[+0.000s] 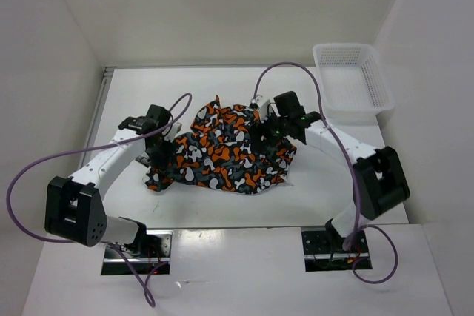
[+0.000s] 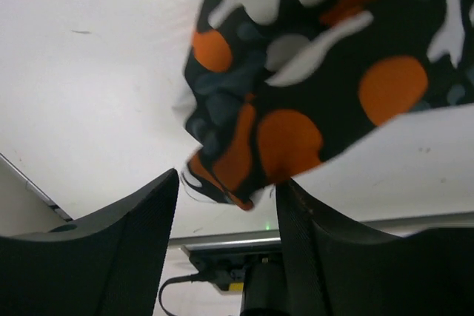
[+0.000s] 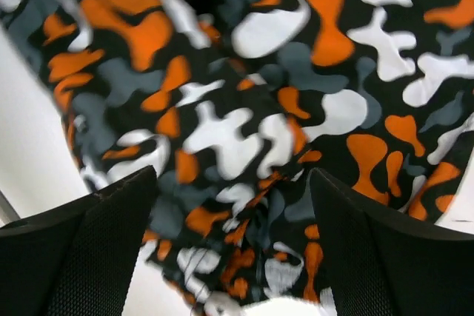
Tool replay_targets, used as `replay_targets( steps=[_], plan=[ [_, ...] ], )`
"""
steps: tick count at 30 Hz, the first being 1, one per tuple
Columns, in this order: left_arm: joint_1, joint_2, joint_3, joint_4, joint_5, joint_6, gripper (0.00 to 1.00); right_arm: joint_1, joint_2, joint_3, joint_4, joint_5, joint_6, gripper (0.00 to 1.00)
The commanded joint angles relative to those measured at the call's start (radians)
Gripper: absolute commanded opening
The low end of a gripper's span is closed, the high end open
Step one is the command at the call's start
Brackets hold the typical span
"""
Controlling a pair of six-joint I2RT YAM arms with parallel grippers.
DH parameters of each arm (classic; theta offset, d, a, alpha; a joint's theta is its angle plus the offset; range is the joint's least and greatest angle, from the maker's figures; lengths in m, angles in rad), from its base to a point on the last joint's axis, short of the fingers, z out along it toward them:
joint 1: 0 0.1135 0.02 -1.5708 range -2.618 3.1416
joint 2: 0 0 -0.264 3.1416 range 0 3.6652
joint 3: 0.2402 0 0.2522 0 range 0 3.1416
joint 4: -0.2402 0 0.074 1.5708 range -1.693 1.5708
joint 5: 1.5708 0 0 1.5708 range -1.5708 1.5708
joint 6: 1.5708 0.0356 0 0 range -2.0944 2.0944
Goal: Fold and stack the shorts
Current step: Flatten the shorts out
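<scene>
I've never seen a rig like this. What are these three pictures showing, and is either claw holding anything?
Two robot arms are bolted at the near edge of a white table. The overhead picture is taken from above and behind them, so the left arm appears on the left. The other two pictures come from a small camera on each wrist; the dark shapes at the bottom are that arm's own two fingers. Crumpled camouflage shorts lie on the table, and a white mesh basket sits at the far right corner. The left gripper is at the shorts' left edge, the right gripper over their right side. Both are open; neither holds the cloth.
</scene>
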Motion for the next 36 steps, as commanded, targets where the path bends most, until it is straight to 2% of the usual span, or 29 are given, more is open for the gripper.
replay_targets(
  steps=[1,8,13,16,17,21,22,25,26,28,29,31,32,33,36],
  plan=[
    [0.041,0.012,0.035,0.044,0.005,0.002,0.64,-0.084,0.095,0.084,0.153,-0.069,0.168,0.90],
    [0.132,0.034,-0.066,0.031,0.051,0.002,0.66,-0.084,0.222,0.124,0.164,-0.124,0.156,0.90],
    [0.249,0.123,-0.105,0.051,0.077,0.002,0.66,-0.075,0.279,0.165,0.117,-0.194,0.104,0.77],
    [0.258,0.132,-0.093,0.051,0.120,0.002,0.66,-0.075,0.288,0.154,0.057,-0.166,0.075,0.77],
    [0.258,0.144,-0.083,0.051,0.121,0.002,0.64,-0.075,0.288,0.142,0.057,-0.152,0.057,0.77],
    [0.258,0.209,-0.073,0.039,0.153,0.002,0.46,-0.075,0.288,0.099,0.048,-0.162,0.036,0.67],
    [0.258,0.209,-0.073,0.028,0.162,0.002,0.38,-0.064,0.288,0.099,0.038,-0.162,0.026,0.65],
    [0.258,0.248,-0.053,0.005,0.206,0.002,0.27,-0.043,0.276,0.076,0.012,-0.162,-0.003,0.61],
    [0.258,0.249,-0.053,0.005,0.206,0.002,0.20,-0.033,0.265,0.061,0.012,-0.162,-0.016,0.53],
    [0.258,0.273,-0.044,0.005,0.219,0.002,0.15,-0.023,0.265,0.051,0.012,-0.162,-0.025,0.43],
    [0.249,0.273,-0.034,0.005,0.229,0.002,0.12,-0.010,0.265,0.039,0.012,-0.162,-0.025,0.31],
    [0.249,0.273,-0.024,0.005,0.243,0.002,0.09,-0.010,0.265,0.039,0.026,-0.162,-0.016,0.17],
    [0.249,0.273,-0.024,0.005,0.243,0.002,0.09,-0.010,0.255,0.054,0.040,-0.120,0.021,0.03],
    [0.249,0.284,-0.008,0.005,0.243,0.002,0.06,-0.010,0.254,0.070,0.076,-0.087,0.038,0.00],
    [0.249,0.298,0.085,0.030,0.177,0.002,0.03,-0.027,0.265,0.195,0.115,0.011,0.068,0.00]
  ],
)
